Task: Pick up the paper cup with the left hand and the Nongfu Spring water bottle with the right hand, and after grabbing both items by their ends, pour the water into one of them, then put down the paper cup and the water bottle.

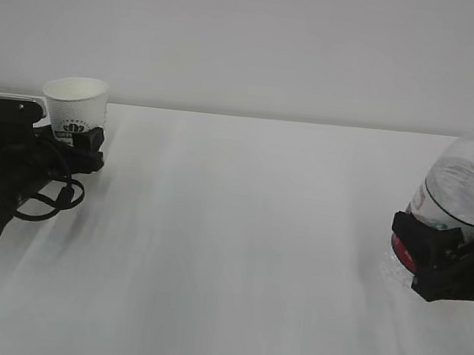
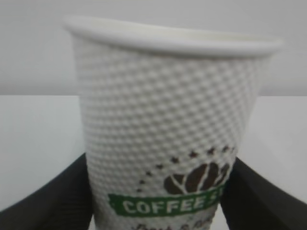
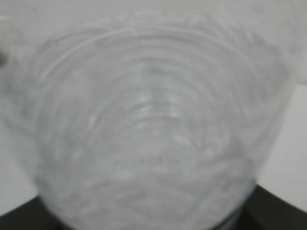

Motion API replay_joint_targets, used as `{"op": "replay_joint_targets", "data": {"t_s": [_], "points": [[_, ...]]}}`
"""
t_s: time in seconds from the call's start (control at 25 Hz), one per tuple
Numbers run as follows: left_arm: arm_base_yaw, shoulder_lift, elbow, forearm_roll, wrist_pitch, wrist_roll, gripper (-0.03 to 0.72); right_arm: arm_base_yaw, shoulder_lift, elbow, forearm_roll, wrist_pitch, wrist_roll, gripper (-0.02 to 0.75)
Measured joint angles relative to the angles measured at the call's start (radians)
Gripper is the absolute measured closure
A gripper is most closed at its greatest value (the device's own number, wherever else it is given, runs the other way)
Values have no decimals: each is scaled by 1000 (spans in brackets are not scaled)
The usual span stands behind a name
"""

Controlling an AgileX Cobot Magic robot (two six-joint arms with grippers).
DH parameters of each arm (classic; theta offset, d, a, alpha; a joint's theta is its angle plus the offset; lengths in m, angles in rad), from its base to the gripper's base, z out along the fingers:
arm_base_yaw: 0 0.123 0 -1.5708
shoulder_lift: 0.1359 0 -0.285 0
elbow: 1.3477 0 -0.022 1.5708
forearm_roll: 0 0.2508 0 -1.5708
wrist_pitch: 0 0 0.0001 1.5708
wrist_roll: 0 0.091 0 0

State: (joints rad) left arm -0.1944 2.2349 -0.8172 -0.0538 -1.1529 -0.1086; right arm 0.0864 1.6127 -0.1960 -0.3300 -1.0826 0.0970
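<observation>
Both grasps look made: the left tool (image 1: 83, 146) clasps the cup (image 1: 77, 106) far left, the right tool (image 1: 433, 249) grips the bottle (image 1: 465, 189) near right; pouring and setting down on the counter (image 1: 238, 245) remain.

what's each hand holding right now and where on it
Left hand grips the paper cup near its base; right hand grips the water bottle around its lower body.

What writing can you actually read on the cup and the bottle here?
"COFFEE" then a cut-off letter, perhaps "S": white on the green band of the paper cup.
Script line under that band: cut off at the frame edge, unreadable.
Cup logo in the exterior view: too small to read.
Water bottle: its label sits behind the right gripper; nothing readable.
</observation>
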Motion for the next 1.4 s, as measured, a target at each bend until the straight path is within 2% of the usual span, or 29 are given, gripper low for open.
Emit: {"op": "replay_joint_targets", "data": {"t_s": [0.2, 0.48, 0.6, 0.8, 0.96, 1.2, 1.4], "points": [[0, 0, 0, 2, 0, 0, 83, 0, 0, 0, 0, 0, 0, 286], [0, 0, 0, 4, 0, 0, 59, 0, 0, 0, 0, 0, 0, 286], [0, 0, 0, 4, 0, 0, 67, 0, 0, 0, 0, 0, 0, 286], [0, 0, 0, 4, 0, 0, 137, 0, 0, 0, 0, 0, 0, 286], [0, 0, 0, 4, 0, 0, 140, 0, 0, 0, 0, 0, 0, 286], [0, 0, 0, 4, 0, 0, 20, 0, 0, 0, 0, 0, 0, 286], [0, 0, 9, 4, 0, 0, -3, 0, 0, 0, 0, 0, 0, 286]]}}
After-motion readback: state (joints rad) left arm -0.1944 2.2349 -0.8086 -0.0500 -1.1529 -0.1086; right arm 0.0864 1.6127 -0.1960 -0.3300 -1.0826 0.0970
